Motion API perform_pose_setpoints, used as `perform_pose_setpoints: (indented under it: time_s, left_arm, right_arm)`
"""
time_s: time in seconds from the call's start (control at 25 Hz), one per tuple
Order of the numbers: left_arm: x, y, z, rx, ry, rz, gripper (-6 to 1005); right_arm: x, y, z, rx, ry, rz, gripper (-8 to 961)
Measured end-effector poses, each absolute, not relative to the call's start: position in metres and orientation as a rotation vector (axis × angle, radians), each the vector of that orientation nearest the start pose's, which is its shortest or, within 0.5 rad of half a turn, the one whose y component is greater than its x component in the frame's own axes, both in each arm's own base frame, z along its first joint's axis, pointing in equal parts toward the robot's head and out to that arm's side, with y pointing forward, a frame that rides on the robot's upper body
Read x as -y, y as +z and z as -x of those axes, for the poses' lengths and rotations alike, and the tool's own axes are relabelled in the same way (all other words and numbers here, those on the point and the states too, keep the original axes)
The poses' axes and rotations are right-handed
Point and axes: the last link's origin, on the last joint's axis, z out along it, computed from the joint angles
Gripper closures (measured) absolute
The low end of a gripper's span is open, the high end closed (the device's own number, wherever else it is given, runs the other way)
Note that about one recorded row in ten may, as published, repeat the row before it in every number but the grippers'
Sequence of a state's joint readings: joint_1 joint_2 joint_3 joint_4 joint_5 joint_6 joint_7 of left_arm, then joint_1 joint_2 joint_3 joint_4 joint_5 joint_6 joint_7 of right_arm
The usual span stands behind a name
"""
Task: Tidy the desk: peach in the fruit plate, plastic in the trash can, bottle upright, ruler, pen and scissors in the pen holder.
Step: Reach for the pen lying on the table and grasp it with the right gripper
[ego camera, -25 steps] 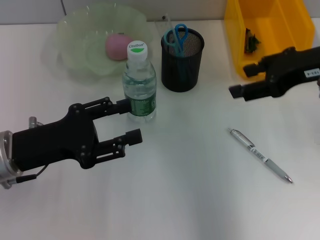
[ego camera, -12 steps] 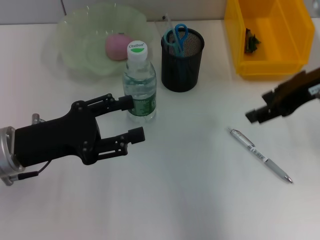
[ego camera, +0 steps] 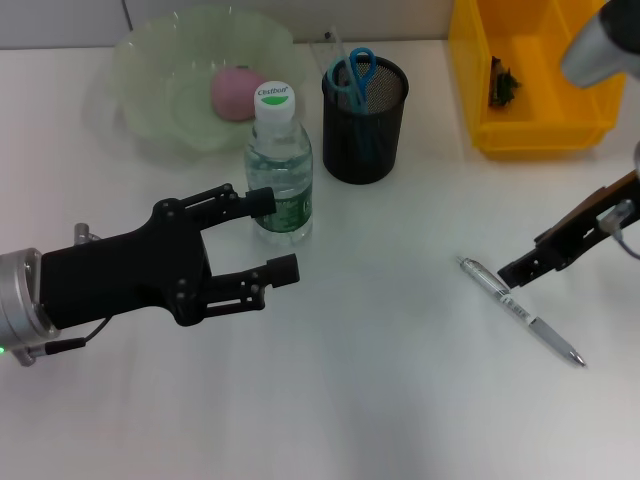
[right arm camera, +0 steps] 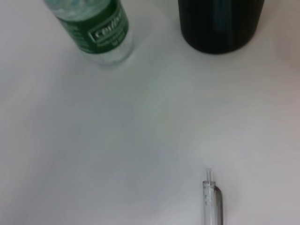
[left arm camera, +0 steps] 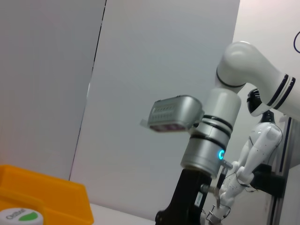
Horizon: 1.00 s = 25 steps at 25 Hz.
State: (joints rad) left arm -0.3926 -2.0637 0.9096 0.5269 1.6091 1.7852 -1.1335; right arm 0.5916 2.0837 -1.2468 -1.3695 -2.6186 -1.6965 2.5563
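- On the right side of the desk (ego camera: 380, 400) the pen (ego camera: 520, 311) lies flat and loose, the only thing not yet tidied.
- The right gripper (ego camera: 525, 268) hangs just above the pen's far end, probably to pick it up; if its jaws are open or closed I cannot tell.
- The left gripper (ego camera: 272, 232) waits with jaws wide open beside the water bottle (ego camera: 279, 170), which stands upright near the middle of the far edge, so no grip is needed.
- The mesh pen holder (ego camera: 365, 120) holds the scissors (ego camera: 355, 72) and a clear ruler (ego camera: 331, 44).
- The peach (ego camera: 235, 92) sits in the fruit plate (ego camera: 140, 90) at the far left corner; the yellow trash bin (ego camera: 530, 130) at the far right corner contains a dark scrap.
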Motion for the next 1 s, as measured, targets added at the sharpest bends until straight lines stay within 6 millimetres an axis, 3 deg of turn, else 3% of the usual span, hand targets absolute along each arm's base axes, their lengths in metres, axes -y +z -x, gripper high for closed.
perform_pose_setpoints:
  time_s: [0.52,1.0]
  left_arm:
    - [-0.270,-0.009,0.255,0.427,-1.182,2.706,197]
    - [-0.270,-0.008,0.256,0.428,-1.179,2.699,197]
  right_arm:
    - [-0.355,-0.012,-0.211,-1.227,-0.507,2.506,259]
    - [-0.361,-0.021,-0.206,-1.185,-0.540,2.516,258]
